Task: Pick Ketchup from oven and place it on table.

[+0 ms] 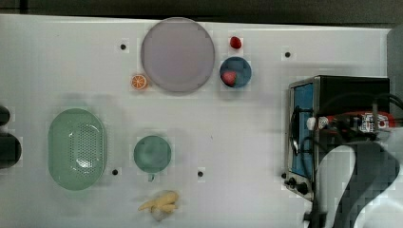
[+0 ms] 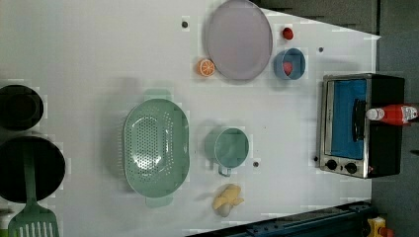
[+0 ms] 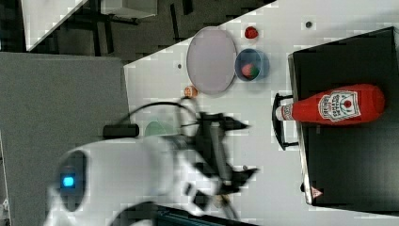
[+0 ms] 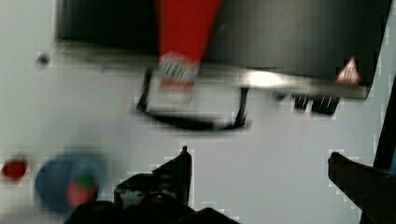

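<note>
and here's the slim red squeeze bottle of ketchup (image 3: 336, 107), lying flat on its side across the roof of the black boxy toaster oven (image 3: 348, 155), not inside it. its white cap pokes out past the front edge, just above the curved door handle. lying down like that it can't topple, and its long body is bared from above, which should suit a grasp across its width.

the dark two-fingered tool (image 3: 235, 148) hangs over the large white flat surface (image 2: 99, 49), short of the oven's front in the right view, its prongs spread wide with nothing between them. in the wrist view the two fingers (image 4: 180, 170) frame bare white surface while the bottle's capped end sits ahead and to the left, so the arm isn't yet lined up on the ketchup. i'd call this the approach, with the grab not yet made.

the oven sits at the surface's edge, bluish glass door shut, knobs facing the open middle. plenty of room there: the lavender round plate (image 1: 177, 54), the small blue bowl (image 1: 235, 71) holding a strawberry, the green colander (image 2: 155, 147) and the green mug (image 2: 228, 147) all sit well apart from the oven. bare surface lies in front of the door, a likely spot to set the bottle down.
</note>
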